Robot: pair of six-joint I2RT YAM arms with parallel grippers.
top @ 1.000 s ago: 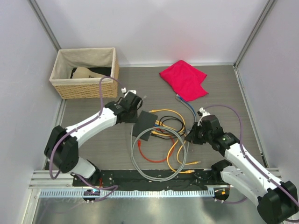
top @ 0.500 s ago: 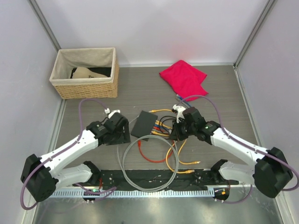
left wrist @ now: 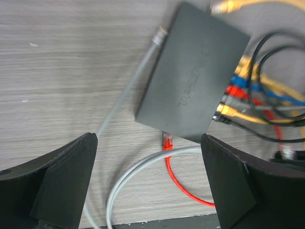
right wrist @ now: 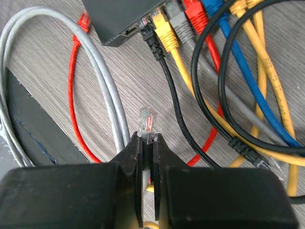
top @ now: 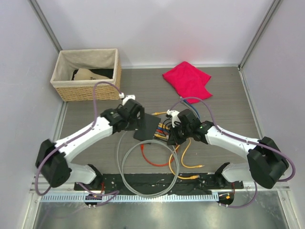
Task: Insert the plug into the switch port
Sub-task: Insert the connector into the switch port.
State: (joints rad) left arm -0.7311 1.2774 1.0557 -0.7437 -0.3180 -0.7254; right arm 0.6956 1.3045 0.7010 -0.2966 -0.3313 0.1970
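Both nearer the switch (left wrist: 190, 90) than before, left pincer (left wrist: 147, 138) spread wide; right pincer (right wrist: 148, 143) pinching the plug (right wrist: 147, 123)

From the plug (right wrist: 147, 121) up to the switch (right wrist: 124, 19) there's a strip of bare table (right wrist: 140, 81), open to the end socket (right wrist: 129, 32). A black lead (right wrist: 170, 95) hugs that lane's right side; grey loops (right wrist: 110, 95) and a red lead (right wrist: 71, 81) lie along its left.
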